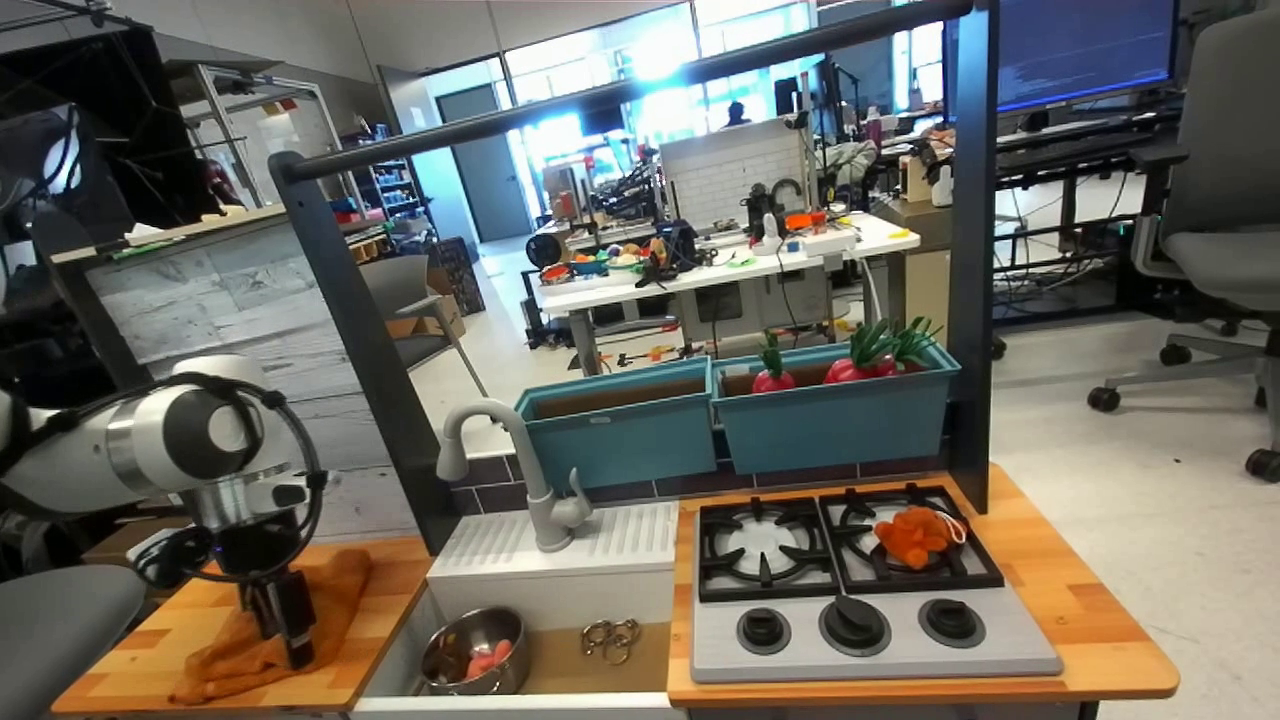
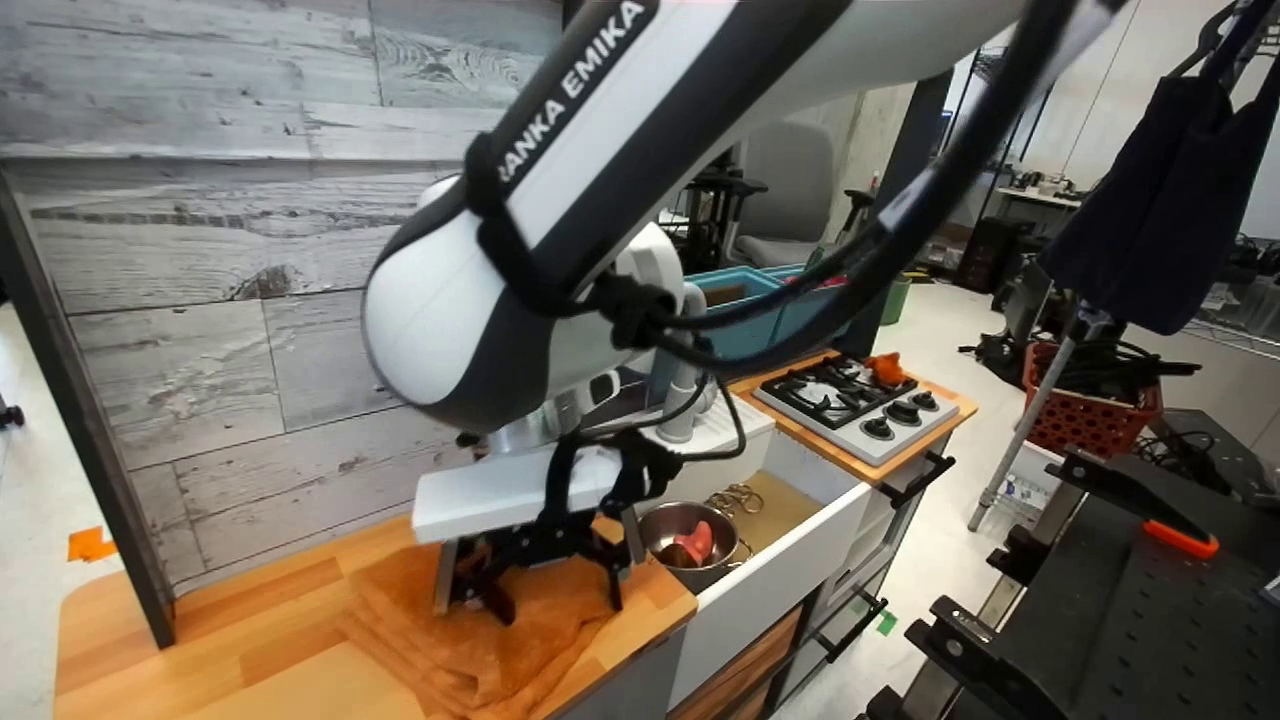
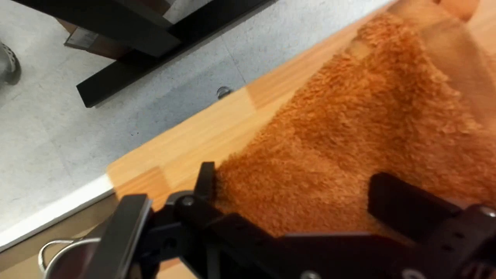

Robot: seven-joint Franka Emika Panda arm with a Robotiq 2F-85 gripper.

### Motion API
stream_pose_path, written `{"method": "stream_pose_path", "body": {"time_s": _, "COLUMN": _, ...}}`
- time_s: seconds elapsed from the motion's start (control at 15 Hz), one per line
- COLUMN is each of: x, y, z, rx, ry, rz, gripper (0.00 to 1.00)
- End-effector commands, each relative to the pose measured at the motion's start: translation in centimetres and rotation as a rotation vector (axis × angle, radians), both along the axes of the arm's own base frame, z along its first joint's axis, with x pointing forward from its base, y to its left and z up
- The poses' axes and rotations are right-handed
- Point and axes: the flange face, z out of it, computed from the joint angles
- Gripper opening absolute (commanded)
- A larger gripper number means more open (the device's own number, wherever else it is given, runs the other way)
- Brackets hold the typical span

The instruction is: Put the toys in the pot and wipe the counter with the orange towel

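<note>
One orange towel [image 1: 345,585] lies rumpled on the wooden counter [image 1: 390,590] at the lower left of an exterior view; over it the gripper [image 3: 292,176] points down, its jaws wide apart in the wrist view, though whether it touches the towel cannot be told. The white arm [image 1: 70,465] reaches in from the left edge and bends downward. Near the bottom, left of centre, red-orange toys [image 1: 480,664] sit in the silver pot [image 1: 480,625] inside the white basin [image 1: 550,600].

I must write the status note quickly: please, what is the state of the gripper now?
Gripper: open, its jaws wide apart over the orange towel, not closed on it.
</note>
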Motion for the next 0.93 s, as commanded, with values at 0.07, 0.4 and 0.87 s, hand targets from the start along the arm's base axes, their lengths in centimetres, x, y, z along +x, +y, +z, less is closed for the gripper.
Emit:
{"method": "stream_pose_path", "body": {"time_s": 0.07, "x": -2.9, "y": 7.2, "z": -2.1, "rx": 0.006, "ry": -0.020, "rz": 0.152, "gripper": 1.00}}
{"method": "stream_pose_path", "body": {"time_s": 0.4, "x": -0.3, "y": 11.8, "z": -0.6, "rx": -0.008, "ry": -0.192, "rz": 0.185, "gripper": 1.00}}
{"method": "stream_pose_path", "body": {"time_s": 0.87, "x": 5.5, "y": 4.0, "z": 0.4, "rx": -0.051, "ry": -0.199, "rz": -0.014, "gripper": 1.00}}
